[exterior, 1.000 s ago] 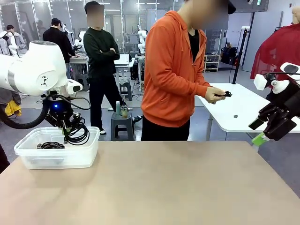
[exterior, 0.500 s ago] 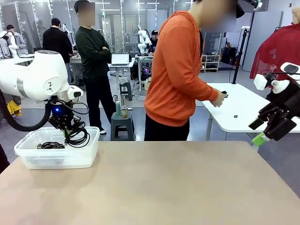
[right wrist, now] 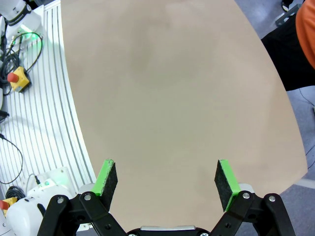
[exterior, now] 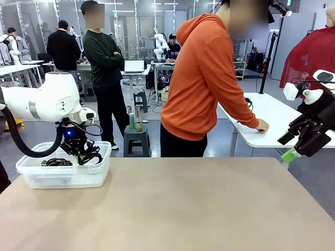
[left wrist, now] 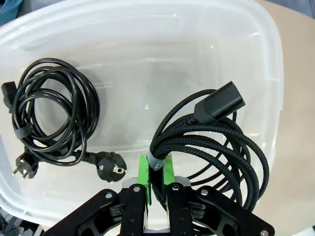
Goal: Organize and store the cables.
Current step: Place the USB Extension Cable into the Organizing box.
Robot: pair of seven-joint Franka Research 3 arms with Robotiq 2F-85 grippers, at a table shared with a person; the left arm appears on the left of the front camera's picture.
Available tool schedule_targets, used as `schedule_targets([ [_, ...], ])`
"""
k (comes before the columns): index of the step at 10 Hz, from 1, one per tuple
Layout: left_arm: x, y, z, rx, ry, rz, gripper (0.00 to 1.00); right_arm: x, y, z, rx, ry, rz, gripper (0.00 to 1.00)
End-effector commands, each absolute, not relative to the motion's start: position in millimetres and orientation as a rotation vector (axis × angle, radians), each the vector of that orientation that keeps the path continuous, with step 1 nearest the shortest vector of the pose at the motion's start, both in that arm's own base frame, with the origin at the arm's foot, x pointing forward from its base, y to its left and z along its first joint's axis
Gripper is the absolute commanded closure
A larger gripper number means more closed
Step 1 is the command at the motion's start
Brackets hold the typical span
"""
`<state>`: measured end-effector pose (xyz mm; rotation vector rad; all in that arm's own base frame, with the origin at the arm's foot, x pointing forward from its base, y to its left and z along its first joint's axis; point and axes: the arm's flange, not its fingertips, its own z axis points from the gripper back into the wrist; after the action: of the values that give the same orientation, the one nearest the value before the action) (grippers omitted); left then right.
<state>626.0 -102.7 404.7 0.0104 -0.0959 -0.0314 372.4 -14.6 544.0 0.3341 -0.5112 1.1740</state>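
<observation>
Our left gripper points down into the clear tub, clamped on a braided cable (another coil lies beside), perhaps touching bottom; right gripper hovers spread wide, empty, over the table.

Readable text: none in any view.
Left arm: a small dark mark on the white joint shell, perhaps a maker's logo, too small to read.
Laptop screen: lit, its content too blurred to read.
Plug of the braided cable: glossy black, any moulded lettering cannot be made out.
Yellow box with red button: its label, if any, is too small to tell.
</observation>
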Motion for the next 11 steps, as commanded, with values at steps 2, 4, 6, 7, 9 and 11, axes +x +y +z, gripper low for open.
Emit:
schedule_targets([
  [2,629,-103,397,0.023,-0.063,-0.058,0.87,375,-13,545,0.332,-0.517,1.167,0.00],
  [4,629,-102,398,0.019,-0.079,-0.046,0.69,375,-13,545,0.332,-0.517,1.167,0.00],
  [6,627,-99,401,0.024,-0.083,-0.044,0.52,375,-13,545,0.332,-0.517,1.167,0.00],
  [7,626,-98,402,0.026,-0.082,-0.046,0.40,375,-13,545,0.332,-0.517,1.167,0.00],
  [9,625,-98,403,0.019,-0.089,-0.048,0.24,375,-13,545,0.332,-0.517,1.167,0.00],
  [11,621,-94,408,0.000,-0.113,-0.016,0.08,375,-13,545,0.332,-0.517,1.167,0.00],
])
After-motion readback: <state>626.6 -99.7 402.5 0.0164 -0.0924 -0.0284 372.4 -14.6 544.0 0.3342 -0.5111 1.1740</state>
